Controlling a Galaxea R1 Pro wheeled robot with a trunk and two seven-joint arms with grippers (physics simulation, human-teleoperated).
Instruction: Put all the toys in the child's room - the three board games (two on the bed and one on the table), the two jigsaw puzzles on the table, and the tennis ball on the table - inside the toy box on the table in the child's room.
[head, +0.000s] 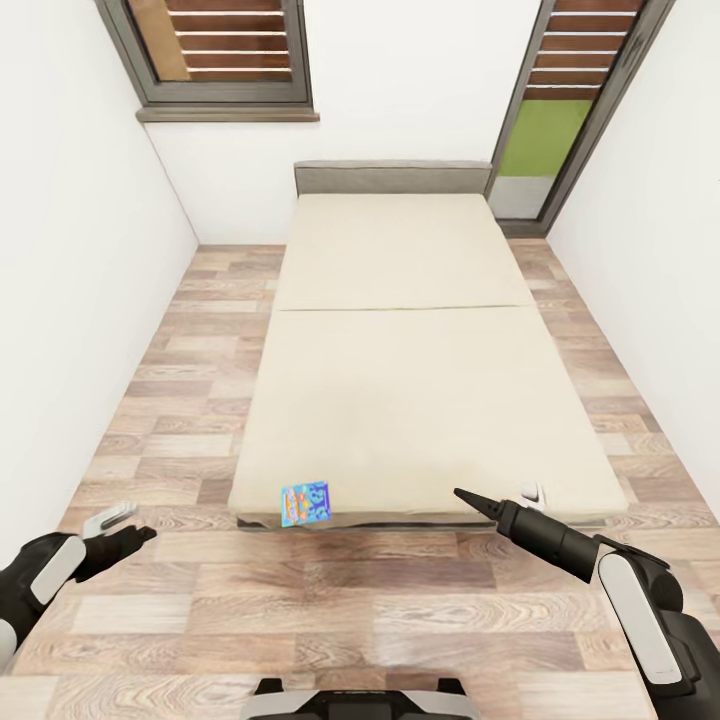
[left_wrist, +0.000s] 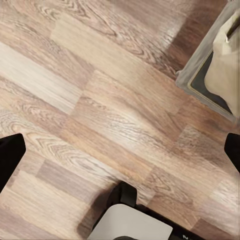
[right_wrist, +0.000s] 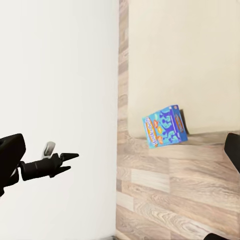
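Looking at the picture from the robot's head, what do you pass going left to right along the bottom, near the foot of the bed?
Left gripper → blue board game on the bed → right gripper.

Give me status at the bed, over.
Left hand and right hand empty, the left over the floor, the right over the bed's near edge. Blue board game at the bed's near edge, between them. Nothing in the way.

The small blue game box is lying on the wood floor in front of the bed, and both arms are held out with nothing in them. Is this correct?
Not entirely. The blue game box lies on the bed, at the mattress's near edge, as the head view shows. The rest holds: left gripper and right gripper carry nothing.
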